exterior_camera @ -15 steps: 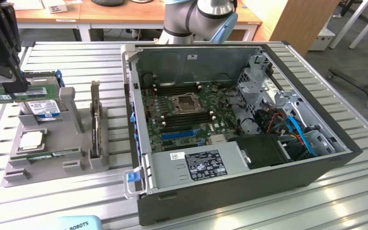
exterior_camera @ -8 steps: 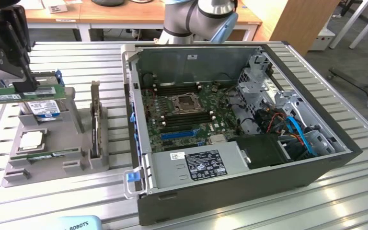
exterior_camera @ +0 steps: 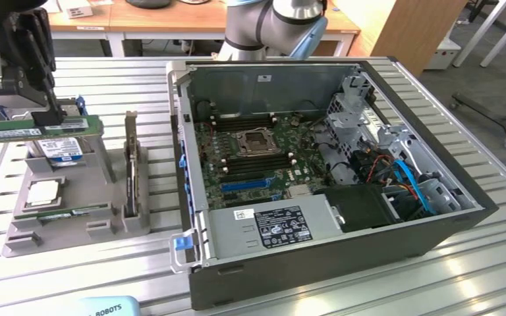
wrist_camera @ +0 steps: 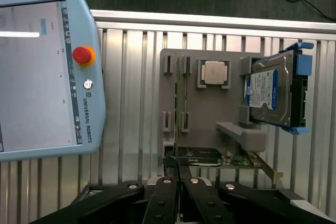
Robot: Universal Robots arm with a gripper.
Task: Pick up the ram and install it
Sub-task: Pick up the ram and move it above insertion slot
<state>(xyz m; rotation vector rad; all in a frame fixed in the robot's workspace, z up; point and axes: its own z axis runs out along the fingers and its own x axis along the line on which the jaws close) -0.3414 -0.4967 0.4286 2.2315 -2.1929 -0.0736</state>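
Above the grey holder [wrist_camera: 210,108], tool [exterior_camera: 49,117] pinching the ram [exterior_camera: 24,128], pendant [wrist_camera: 42,77] lettered UNIVERSAL ROBOTS.

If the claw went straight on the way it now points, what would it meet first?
Most likely the grey parts holder under it. The claw, shut on the ram, points down at the holder's slotted side, so the ram's lower edge would touch first. The gap is hard to judge.
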